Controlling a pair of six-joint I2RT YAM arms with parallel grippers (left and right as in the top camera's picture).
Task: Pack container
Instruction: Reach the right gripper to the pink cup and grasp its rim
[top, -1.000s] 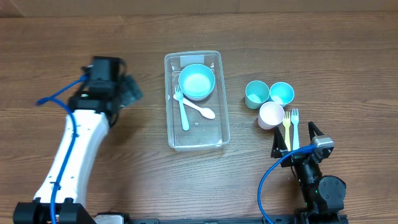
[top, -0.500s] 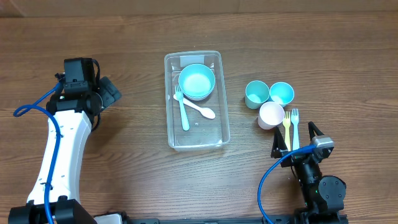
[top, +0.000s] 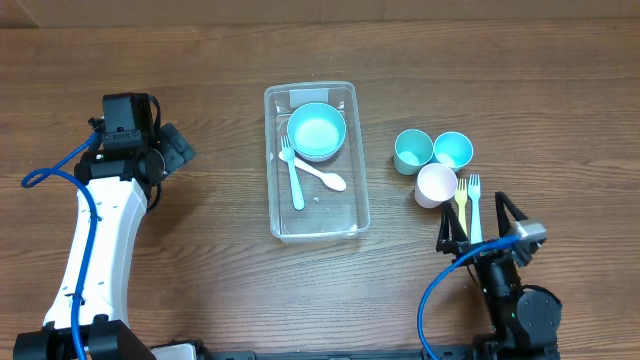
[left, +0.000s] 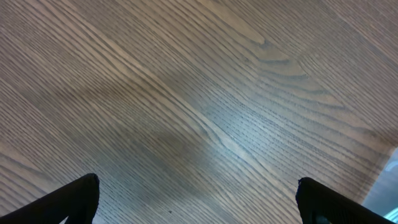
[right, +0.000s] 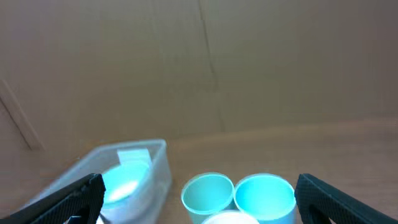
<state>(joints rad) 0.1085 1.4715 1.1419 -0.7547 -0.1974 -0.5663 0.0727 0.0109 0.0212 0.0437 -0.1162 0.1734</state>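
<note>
— How does the container (top: 325, 212) lie?

— In the middle of the worktop (top: 220, 290). Its long axis runs from the robot's side to the far side, with the near end skewed slightly right. A bowl (top: 316, 131) fills its far end. A blue fork (top: 291, 178) and a spoon (top: 326, 178) lie on its floor just nearer.

— What differs from before?

— A second ago the left arm (top: 100, 240) had its wrist closer to the container. It swung off to the left and has held there for the last half second. The right wrist has tipped a little to the right. The container and what lies in it have not shifted.

— And the jaws?

— The left jaws are apart over bare wood, with nothing between them. The right jaws are apart too and empty, near the handles of two loose forks (top: 461, 205) to the right of the container.

— What is hard to see?

— From the right wrist, the container (right: 158, 168) is cut off by a finger and the frame's bottom edge. The teal cups (right: 208, 196) show only their tops, and the white cup (right: 227, 219) is a sliver of rim. The left wrist view has a pale scrap at its right edge that I cannot identify. From overhead, the left jaws are a dark blur beside the wrist.
</note>
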